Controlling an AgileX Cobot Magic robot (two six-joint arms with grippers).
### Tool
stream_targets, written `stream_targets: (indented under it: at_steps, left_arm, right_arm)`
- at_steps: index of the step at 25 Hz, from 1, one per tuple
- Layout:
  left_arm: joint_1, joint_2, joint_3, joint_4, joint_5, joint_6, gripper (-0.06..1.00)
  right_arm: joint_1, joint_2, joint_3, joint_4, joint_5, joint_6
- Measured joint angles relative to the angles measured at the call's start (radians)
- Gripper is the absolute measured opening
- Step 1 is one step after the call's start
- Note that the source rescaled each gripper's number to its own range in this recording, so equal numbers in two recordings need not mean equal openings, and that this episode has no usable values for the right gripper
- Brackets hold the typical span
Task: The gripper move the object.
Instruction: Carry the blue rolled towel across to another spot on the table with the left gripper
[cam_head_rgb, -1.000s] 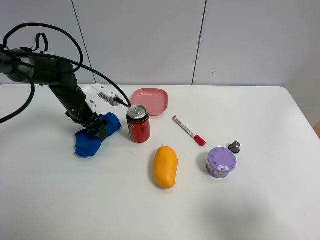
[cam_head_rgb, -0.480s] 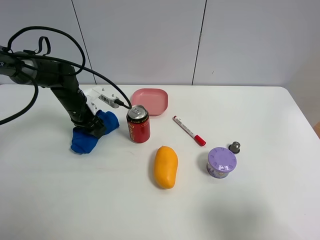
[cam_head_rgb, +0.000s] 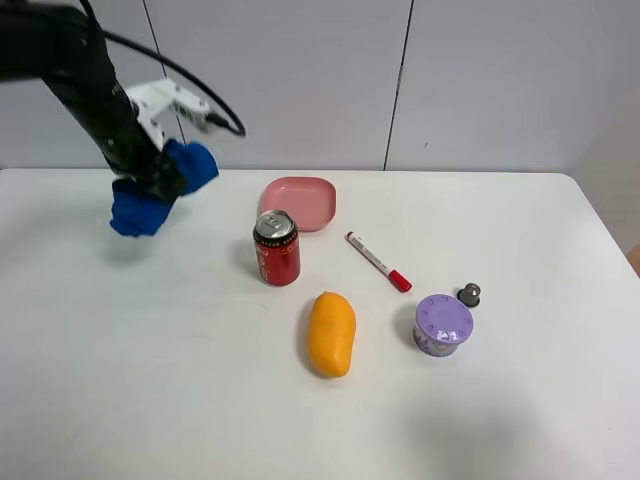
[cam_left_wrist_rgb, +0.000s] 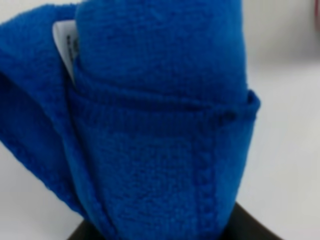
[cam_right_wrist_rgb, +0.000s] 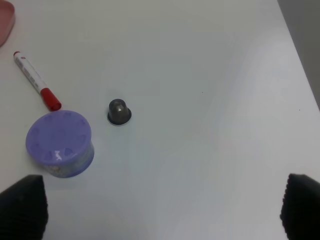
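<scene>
A blue cloth (cam_head_rgb: 150, 195) hangs in my left gripper (cam_head_rgb: 163, 178), which is shut on it and holds it well above the table at the far left. In the left wrist view the blue cloth (cam_left_wrist_rgb: 160, 130) fills nearly the whole picture and hides the fingers. My right gripper (cam_right_wrist_rgb: 161, 207) is open and empty over the table's right side; it does not show in the exterior view.
On the white table (cam_head_rgb: 150, 380) stand a red can (cam_head_rgb: 277, 248), a pink plate (cam_head_rgb: 300, 200), a red-capped marker (cam_head_rgb: 378, 261), a yellow mango (cam_head_rgb: 331, 333), a purple tub (cam_head_rgb: 443, 324) and a small dark capsule (cam_head_rgb: 469, 294).
My left gripper has lifted the blue cloth off the table next to the can, carrying it up and back to the left. Nothing else moved.
</scene>
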Motion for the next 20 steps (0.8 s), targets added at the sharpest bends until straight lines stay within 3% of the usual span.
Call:
stream_targets:
  at_steps: [5,9,14,18,20]
  left_arm:
    - [-0.058,-0.066,-0.229,-0.096,0.132,0.031,0.00]
    - [-0.189,-0.048,-0.400,-0.140,0.171,0.053,0.00]
    - [-0.340,0.045,-0.563,-0.155,0.162,0.033,0.00]
    - [-0.395,0.124,-0.608,-0.156,0.116,0.012,0.00]
    - [-0.436,0.205,-0.634,-0.156,0.046,0.006,0.00]
  right_arm:
    - [0.000,0.000,0.000,0.000,0.000,0.000]
    - [0.000,0.000,0.000,0.000,0.000,0.000]
    - [0.000,0.000,0.000,0.000,0.000,0.000]
    - [0.000,0.000,0.000,0.000,0.000,0.000]
    - [0.000,0.000,0.000,0.000,0.000,0.000]
